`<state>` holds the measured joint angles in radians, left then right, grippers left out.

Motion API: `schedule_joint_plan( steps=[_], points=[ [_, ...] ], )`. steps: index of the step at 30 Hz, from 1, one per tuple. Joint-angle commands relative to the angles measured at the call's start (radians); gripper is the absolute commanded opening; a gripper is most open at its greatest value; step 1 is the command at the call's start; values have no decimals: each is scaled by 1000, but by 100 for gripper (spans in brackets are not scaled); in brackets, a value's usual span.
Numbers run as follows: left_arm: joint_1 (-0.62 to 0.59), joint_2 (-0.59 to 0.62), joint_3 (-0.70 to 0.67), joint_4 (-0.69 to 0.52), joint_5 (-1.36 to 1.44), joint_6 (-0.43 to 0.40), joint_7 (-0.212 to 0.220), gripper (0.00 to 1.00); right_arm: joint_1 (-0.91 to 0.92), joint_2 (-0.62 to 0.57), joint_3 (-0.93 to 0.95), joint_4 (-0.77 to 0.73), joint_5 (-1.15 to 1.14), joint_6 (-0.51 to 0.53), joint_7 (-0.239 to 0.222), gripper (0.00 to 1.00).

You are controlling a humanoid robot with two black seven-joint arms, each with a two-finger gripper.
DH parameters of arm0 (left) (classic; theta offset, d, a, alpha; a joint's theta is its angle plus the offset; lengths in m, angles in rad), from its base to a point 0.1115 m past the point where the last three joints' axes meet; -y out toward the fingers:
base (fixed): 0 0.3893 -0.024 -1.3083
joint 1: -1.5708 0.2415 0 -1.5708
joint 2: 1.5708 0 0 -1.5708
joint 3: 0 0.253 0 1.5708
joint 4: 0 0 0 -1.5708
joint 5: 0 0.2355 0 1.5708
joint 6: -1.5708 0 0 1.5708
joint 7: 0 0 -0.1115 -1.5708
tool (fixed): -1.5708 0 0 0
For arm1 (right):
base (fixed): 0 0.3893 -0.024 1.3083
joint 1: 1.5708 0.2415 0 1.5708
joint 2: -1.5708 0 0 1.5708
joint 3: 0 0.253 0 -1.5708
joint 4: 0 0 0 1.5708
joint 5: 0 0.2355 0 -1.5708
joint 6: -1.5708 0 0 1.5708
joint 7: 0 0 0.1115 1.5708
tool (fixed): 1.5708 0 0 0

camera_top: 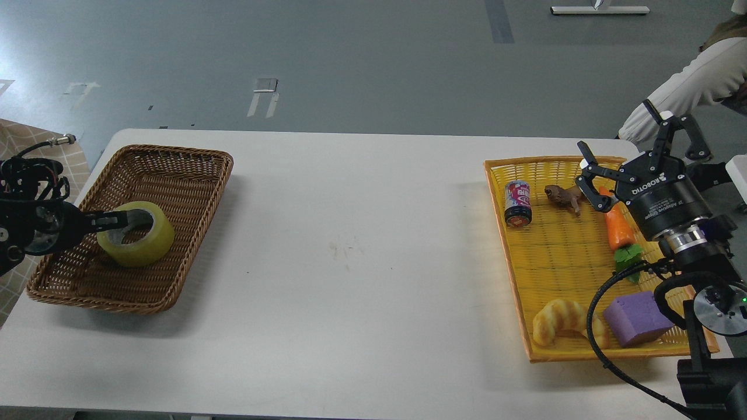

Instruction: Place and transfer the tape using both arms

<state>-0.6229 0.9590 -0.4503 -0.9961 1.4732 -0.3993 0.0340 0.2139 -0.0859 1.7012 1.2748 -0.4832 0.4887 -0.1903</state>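
The tape (pixel 138 238), a yellow roll with a grey core, lies low in the brown wicker basket (pixel 175 169) at the table's left. My left gripper (pixel 114 221) comes in from the left edge. One dark finger reaches over the roll's left wall into the core, and it appears shut on that wall. My right gripper (pixel 620 153) is open and empty, its fingers spread, above the far right part of the yellow tray (pixel 513 274).
The yellow tray holds a purple-red drink can (pixel 517 203), a brown toy animal (pixel 564 196), a toy carrot (pixel 618 228), a croissant (pixel 559 328) and a purple block (pixel 636 318). A seated person (pixel 688 93) is beyond the table's far right corner.
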Motion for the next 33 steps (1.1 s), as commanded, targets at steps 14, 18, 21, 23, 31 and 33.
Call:
schedule_joint_plan(
  steps=[14,18,21,23,31,33],
  points=[
    [-201,84,-111,-7,-455,-26,-75,98,7,-6,0,3,0,0,0,100],
    [-277,66,-134,-10,-753,-38,-83,98,12,-9,0,6,-1,0,-8,100],
    [-305,18,-165,-12,-977,-38,-83,98,25,-11,0,9,-1,0,-8,100],
    [-304,-32,-205,-15,-1182,-39,-82,98,39,-11,2,9,-1,0,-6,100],
    [-276,-177,-278,-90,-1306,-82,-86,98,131,-48,0,-2,-1,0,-6,100],
    [-241,-216,-315,-116,-1307,-87,-86,98,159,-64,0,-3,-1,0,-8,100]
  ],
)
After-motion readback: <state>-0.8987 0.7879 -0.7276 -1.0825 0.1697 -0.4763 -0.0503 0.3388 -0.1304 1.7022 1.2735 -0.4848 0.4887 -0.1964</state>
